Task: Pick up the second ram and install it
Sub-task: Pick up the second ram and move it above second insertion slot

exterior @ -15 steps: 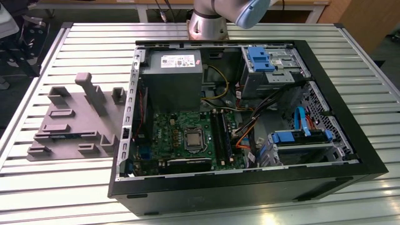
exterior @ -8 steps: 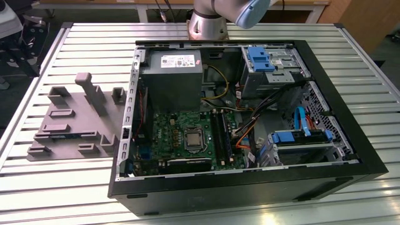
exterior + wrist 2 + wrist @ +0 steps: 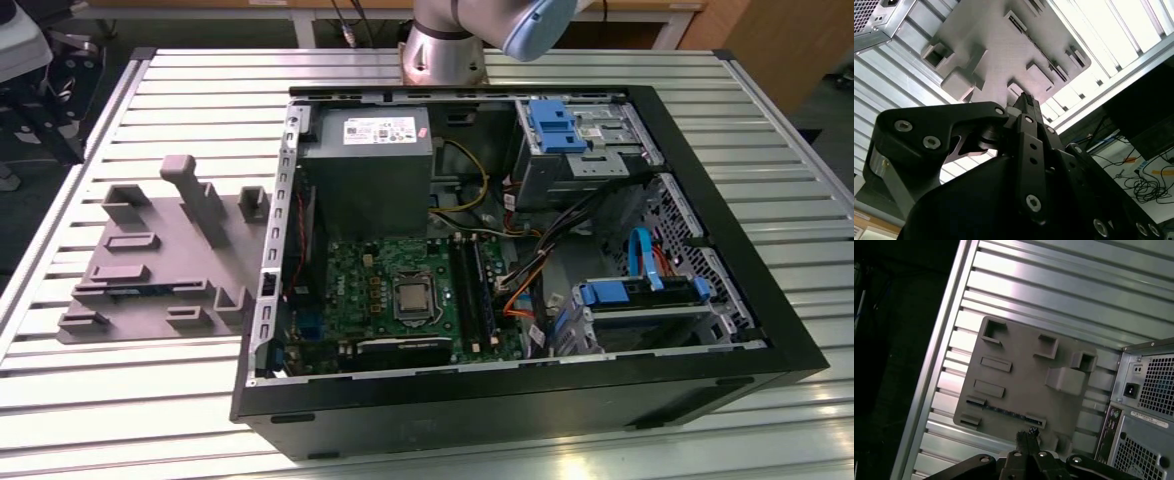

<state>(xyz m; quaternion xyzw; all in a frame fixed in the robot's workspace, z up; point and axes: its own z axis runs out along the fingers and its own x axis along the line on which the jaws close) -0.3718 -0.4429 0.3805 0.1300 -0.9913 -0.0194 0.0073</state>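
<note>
Pincer point(image 3: 1027, 434) hangs over the grey fixture plate point(image 3: 1019, 365), fingers drawn together and gripping nothing. The second ram point(image 3: 1006, 413) sits in that plate as a thin dark strip between two end blocks, near the pincer. The plate rests on the slatted bench point(image 3: 134, 420) beside the open computer case point(image 3: 747, 300).

Hazards:
- Descending with the fingers together would likely strike the strip's edge, not straddle it.
- A raised block nearby could foul a finger.
- An off-centre grip may tilt the strip.

Count: one pincer, one plate, one loose ram, one case.
</note>
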